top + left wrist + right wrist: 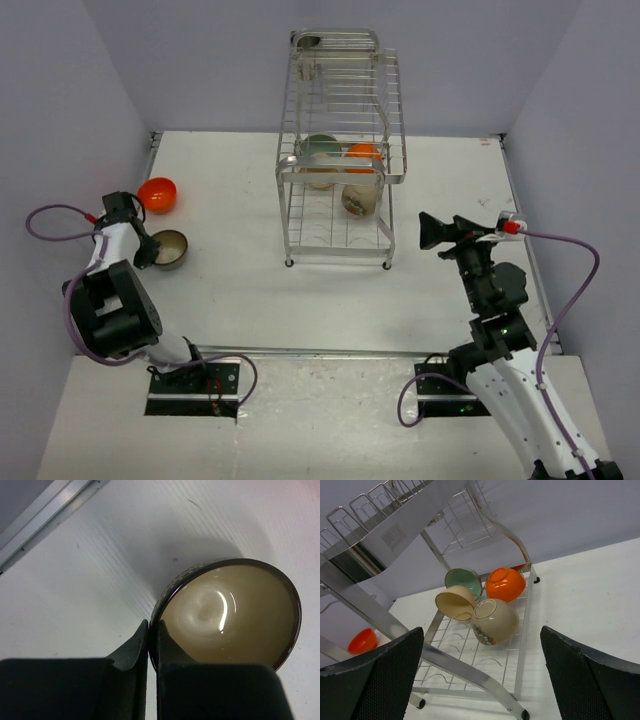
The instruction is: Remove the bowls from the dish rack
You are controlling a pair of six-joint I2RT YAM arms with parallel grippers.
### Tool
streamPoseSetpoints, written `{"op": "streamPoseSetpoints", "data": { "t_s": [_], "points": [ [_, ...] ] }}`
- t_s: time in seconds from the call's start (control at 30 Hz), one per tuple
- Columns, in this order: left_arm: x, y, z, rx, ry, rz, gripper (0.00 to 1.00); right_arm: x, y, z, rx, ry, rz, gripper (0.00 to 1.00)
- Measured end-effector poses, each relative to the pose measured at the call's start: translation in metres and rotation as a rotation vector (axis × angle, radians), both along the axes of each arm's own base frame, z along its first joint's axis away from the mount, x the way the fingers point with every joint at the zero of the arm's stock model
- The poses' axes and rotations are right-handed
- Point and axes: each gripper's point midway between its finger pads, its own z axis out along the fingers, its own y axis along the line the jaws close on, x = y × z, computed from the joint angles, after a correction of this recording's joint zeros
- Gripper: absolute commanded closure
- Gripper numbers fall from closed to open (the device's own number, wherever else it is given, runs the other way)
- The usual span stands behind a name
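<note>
Your left hand (pixel 152 630) is pinched shut on the rim of the brown-olive bowl (pixel 230 615): one finger is inside the lip and the other outside. The bowl stands upright on the bench (pixel 100 580), its glossy beige inside facing up. Just past that hand, a little to its right and apart from the held bowl, an orange bowl (pixel 157 194) sits on the bench.

Your right hand (pixel 480 632) is spread wide with nothing between its fingers, and it faces the dish rack (pixel 395 532). Four bowls lie tipped on the rack's lower wire shelf in front of it. The tan bowl (pixel 495 621) with a patterned side is nearest. The cream bowl (pixel 455 602) touches it on the left. Behind them are the mint green bowl (pixel 465 580) and the second orange bowl (pixel 506 584).
</note>
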Motion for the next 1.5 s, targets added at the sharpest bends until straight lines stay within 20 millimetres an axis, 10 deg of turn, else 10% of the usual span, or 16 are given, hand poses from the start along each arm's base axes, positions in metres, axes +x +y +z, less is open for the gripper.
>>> {"op": "streamPoseSetpoints", "data": {
  "t_s": [1.0, 1.5],
  "points": [
    [0.028, 0.055, -0.003, -0.062, -0.034, 0.105, 1.00, -0.003, -0.001, 0.003, 0.006, -0.018, 0.000, 0.01],
    [0.025, 0.063, 0.001, -0.046, -0.026, 0.116, 0.69, 0.000, 0.001, -0.003, 0.001, -0.003, 0.006, 0.01]
  ]
}}
